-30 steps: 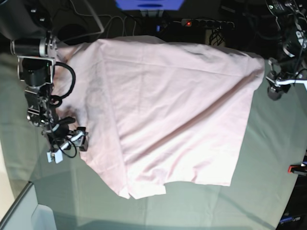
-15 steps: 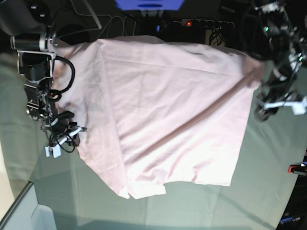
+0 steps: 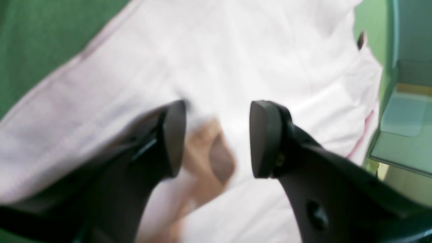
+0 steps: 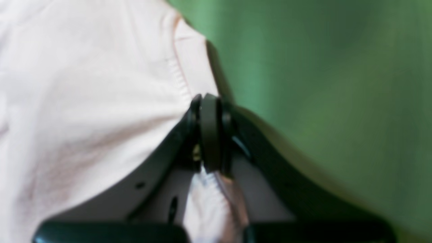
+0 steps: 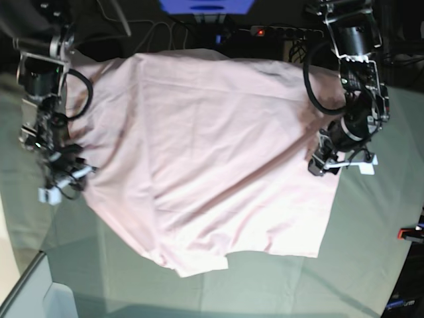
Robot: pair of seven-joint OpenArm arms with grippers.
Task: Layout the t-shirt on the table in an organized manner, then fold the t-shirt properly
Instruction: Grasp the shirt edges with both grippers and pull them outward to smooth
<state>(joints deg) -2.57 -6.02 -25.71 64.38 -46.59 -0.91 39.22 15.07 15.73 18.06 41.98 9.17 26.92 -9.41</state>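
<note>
Grey-green table [image 5: 371,252] under creased pink t-shirt [image 5: 218,159]; right pincer [image 4: 210,135] pinching hem, left pincer [image 3: 217,138] spread.

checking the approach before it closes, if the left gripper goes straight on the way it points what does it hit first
The left gripper stands open and points down at the t-shirt. Going straight on, it would most likely meet that pale pink fabric first, with the table beneath it. The blur leaves the gap unclear.

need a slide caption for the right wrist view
Right end effector shut on the hemmed edge of the pale pink t-shirt, green-covered table beyond.
</note>
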